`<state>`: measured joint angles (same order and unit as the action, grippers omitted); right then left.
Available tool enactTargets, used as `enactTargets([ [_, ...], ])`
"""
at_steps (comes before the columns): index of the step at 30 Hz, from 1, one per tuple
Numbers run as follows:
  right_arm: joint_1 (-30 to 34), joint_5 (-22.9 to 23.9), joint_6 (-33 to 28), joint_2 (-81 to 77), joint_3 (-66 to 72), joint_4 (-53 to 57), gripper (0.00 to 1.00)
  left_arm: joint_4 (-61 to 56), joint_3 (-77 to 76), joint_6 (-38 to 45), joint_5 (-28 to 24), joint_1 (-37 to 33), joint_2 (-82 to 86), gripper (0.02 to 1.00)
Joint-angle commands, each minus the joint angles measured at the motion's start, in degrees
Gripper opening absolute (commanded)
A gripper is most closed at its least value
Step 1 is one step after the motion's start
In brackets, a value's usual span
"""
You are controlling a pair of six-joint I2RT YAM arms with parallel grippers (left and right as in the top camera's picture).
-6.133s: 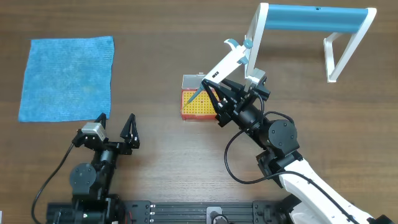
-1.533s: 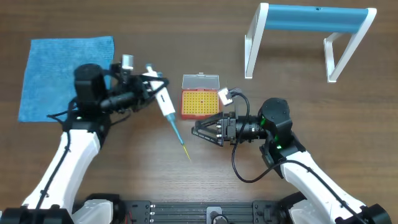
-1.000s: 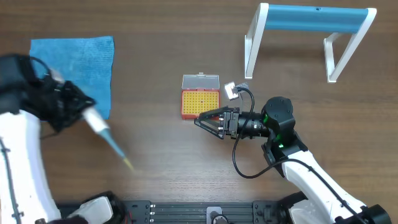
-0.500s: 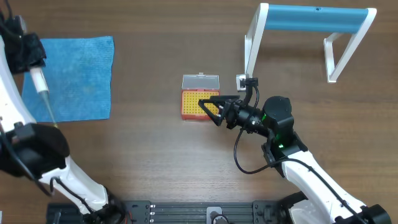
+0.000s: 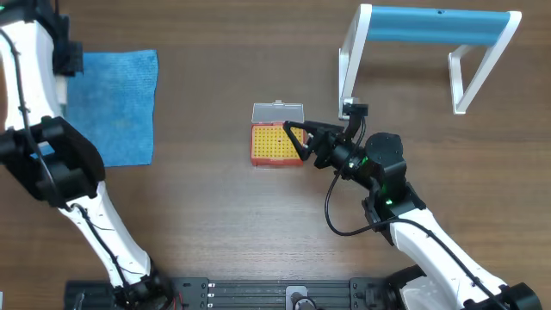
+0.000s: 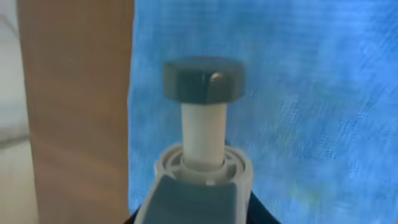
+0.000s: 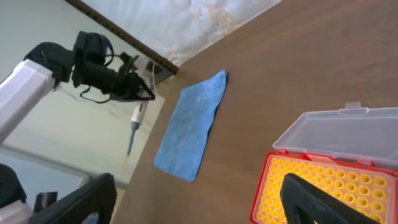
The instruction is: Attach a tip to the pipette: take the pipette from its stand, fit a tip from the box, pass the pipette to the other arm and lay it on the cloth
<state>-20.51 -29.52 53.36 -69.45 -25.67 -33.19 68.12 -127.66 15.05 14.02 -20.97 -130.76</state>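
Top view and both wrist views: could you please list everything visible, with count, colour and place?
cloth: 1, blue, flat at the table's far left.
tip box: 1, red with yellow tips, clear lid open, at the table's middle.
stand: 1, white legs with blue bar, at the far right.
pipette: 1, white with grey plunger button, held lifted by the cloth's left edge, pointing down.
fitted tip: 1, yellow, on the pipette's lower end.
table: 1, brown wood, under everything.
left gripper: 1, black, shut on the pipette.
right gripper: 1, black, open, by the tip box.
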Motion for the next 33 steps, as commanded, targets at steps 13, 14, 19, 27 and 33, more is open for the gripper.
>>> enactTargets([
  [13,0.3,3.6,3.6,-0.2,-0.4,-0.3,0.853,-2.3,-1.2,1.5,-9.4,1.1,-15.8,0.029],
  [14,0.3,3.6,3.9,-0.2,-0.4,-0.3,0.853,-2.1,-1.2,1.5,-10.5,1.1,-16.4,0.031],
  [19,0.3,3.6,5.1,-0.2,-0.4,-0.3,0.851,-1.9,-1.2,1.5,-11.3,1.1,-17.2,0.031],
  [27,-0.7,3.4,5.5,-0.2,-0.4,-0.2,0.853,-1.9,-1.2,-0.3,-10.8,1.1,-17.2,0.978],
  [33,-0.7,3.4,5.5,-0.2,-0.4,-0.2,0.853,-1.5,-2.4,-2.8,-8.1,1.1,-16.8,0.985],
])
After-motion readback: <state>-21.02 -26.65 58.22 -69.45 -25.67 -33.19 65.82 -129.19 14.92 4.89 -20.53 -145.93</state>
